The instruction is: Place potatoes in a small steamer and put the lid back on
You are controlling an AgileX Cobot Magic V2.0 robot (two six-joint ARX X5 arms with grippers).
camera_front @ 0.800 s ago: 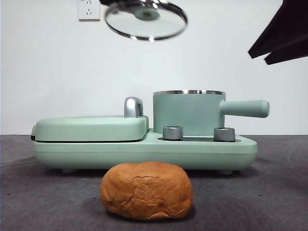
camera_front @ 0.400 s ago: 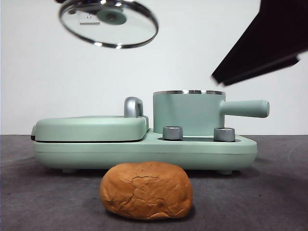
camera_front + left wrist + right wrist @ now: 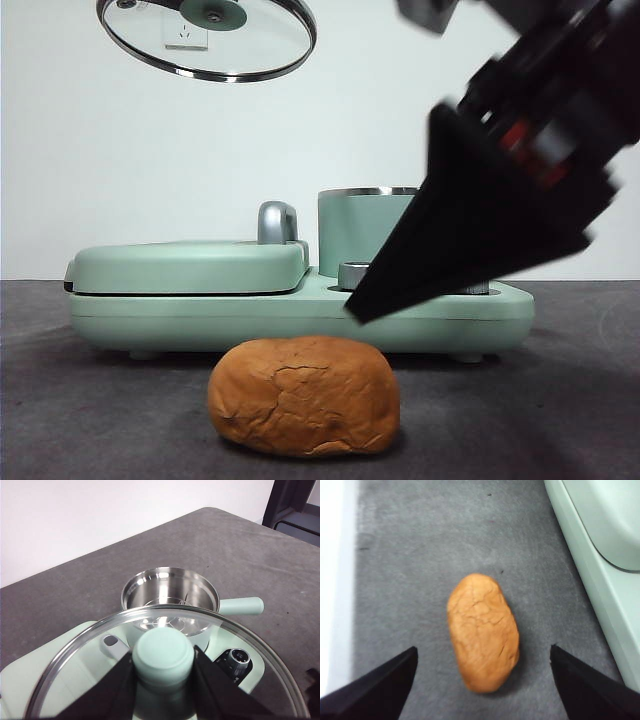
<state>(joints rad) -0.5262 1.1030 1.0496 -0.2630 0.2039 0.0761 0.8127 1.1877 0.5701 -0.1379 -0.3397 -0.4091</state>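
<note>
potato (image 3: 304,396): orange-brown, cracked | steamer (image 3: 170,592): mint-green, steel inside | lid (image 3: 207,36): clear, knob seemingly mint

Cracked orange-brown potato (image 3: 304,396) lies before open mint steamer (image 3: 170,594); glass lid (image 3: 207,36) aloft.

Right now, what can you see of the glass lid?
The lid is round clear glass with a shiny steel rim and a small mint-green knob. The left gripper has its jaws shut on the knob, holding the lid high in the air, slightly tilted. It hangs above the flat griddle cover, off the small steamer, which stands open. Nothing else touches it.
</note>
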